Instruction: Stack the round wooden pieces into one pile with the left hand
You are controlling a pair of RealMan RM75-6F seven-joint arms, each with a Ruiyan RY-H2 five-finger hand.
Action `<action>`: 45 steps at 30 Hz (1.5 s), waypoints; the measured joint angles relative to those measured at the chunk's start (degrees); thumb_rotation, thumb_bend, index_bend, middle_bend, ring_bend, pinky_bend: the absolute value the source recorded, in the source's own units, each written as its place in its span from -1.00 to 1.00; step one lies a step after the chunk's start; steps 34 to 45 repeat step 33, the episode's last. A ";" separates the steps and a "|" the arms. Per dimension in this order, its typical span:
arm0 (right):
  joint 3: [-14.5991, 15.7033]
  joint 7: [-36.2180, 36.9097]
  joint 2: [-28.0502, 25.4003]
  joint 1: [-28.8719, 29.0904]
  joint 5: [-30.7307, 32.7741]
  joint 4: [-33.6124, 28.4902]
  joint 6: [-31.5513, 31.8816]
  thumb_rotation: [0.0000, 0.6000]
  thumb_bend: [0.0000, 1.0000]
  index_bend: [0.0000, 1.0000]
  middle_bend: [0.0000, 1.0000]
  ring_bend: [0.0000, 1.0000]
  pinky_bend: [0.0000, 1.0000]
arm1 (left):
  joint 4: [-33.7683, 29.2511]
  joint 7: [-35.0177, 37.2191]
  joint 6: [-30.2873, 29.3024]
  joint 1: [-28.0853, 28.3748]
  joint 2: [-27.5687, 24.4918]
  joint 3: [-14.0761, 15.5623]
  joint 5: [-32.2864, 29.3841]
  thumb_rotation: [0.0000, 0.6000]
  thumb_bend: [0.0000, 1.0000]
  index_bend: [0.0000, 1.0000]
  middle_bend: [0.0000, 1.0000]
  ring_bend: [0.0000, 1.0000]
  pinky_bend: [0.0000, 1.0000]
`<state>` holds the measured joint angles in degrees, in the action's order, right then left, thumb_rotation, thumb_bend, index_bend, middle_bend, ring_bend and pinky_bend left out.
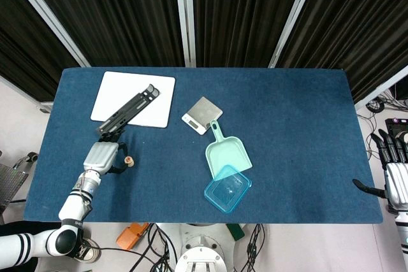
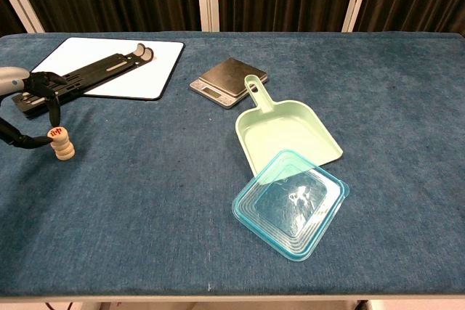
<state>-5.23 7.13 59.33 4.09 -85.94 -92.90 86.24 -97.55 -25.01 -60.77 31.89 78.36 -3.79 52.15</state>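
Observation:
A short pile of round wooden pieces [image 2: 62, 146] stands on the blue table near its left edge; its top piece carries a red mark. The same pile [image 1: 129, 162] shows just right of my left hand [image 1: 102, 155] in the head view. In the chest view my left hand [image 2: 27, 107] is cut off by the frame edge. A finger from above and the thumb from the left pinch the top piece. My right hand [image 1: 396, 171] hangs off the table's right end, fingers apart and holding nothing.
A white board [image 1: 112, 90] with a black folding stand [image 1: 127, 110] lies behind the left hand. A small scale [image 1: 202, 114], a mint dustpan [image 1: 227, 153] and a clear blue lid [image 1: 227, 189] sit mid-table.

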 measured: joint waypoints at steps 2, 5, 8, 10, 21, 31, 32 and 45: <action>0.02 -0.01 0.01 -0.01 0.01 -0.02 0.00 1.00 -0.94 -1.00 -0.98 -1.00 -0.99 | 0.09 0.03 -0.11 -0.04 0.05 -0.02 -0.03 1.00 -0.41 -0.15 -1.00 -1.00 -0.99; 0.01 0.01 0.00 -0.02 -0.03 -0.13 0.03 1.00 -0.94 -1.00 -0.98 -1.00 -0.99 | 0.10 0.22 -0.13 -0.10 0.01 -0.06 -0.04 1.00 -0.41 -0.18 -1.00 -1.00 -0.99; -0.03 0.06 0.02 -0.02 0.03 -0.01 0.05 1.00 -0.94 -1.00 -0.98 -1.00 -0.99 | -0.13 0.30 -0.20 -0.15 -0.27 -0.09 -0.05 1.00 -0.42 -0.21 -1.00 -1.00 -0.99; -0.05 0.08 -0.03 -0.03 0.06 -0.03 0.08 1.00 -0.94 -1.00 -0.98 -1.00 -0.99 | -0.43 0.64 -0.41 -0.28 -0.57 -0.24 -0.05 1.00 -0.42 -0.22 -1.00 -1.00 -0.99; 0.47 3.35 -2.27 0.63 -0.03 0.23 -2.50 1.00 -0.94 -1.00 -0.98 -1.00 -0.88 | -2.15 8.40 -8.27 -5.07 -4.28 -2.35 2.52 0.70 -0.69 -0.42 -0.99 -1.00 -0.99; 1.38 6.44 -3.12 -0.19 -2.67 0.83 -0.13 1.00 -0.94 -1.00 -0.98 -1.00 -0.88 | 1.23 19.94 -23.67 -18.00 -8.41 1.34 15.44 0.65 -0.73 -0.44 -0.94 -1.00 -0.99; 1.50 6.22 -2.89 -0.35 -2.93 0.79 0.20 1.00 -0.94 -1.00 -0.98 -1.00 -0.88 | 1.42 20.60 -25.16 -19.57 -8.91 2.18 16.70 0.65 -0.73 -0.44 -0.95 -1.00 -0.99; 1.56 5.99 -2.76 -0.41 -3.01 0.74 0.30 1.00 -0.94 -1.00 -0.98 -1.00 -0.88 | 1.46 20.98 -26.21 -20.69 -9.25 2.76 17.44 0.65 -0.73 -0.45 -0.94 -1.00 -0.99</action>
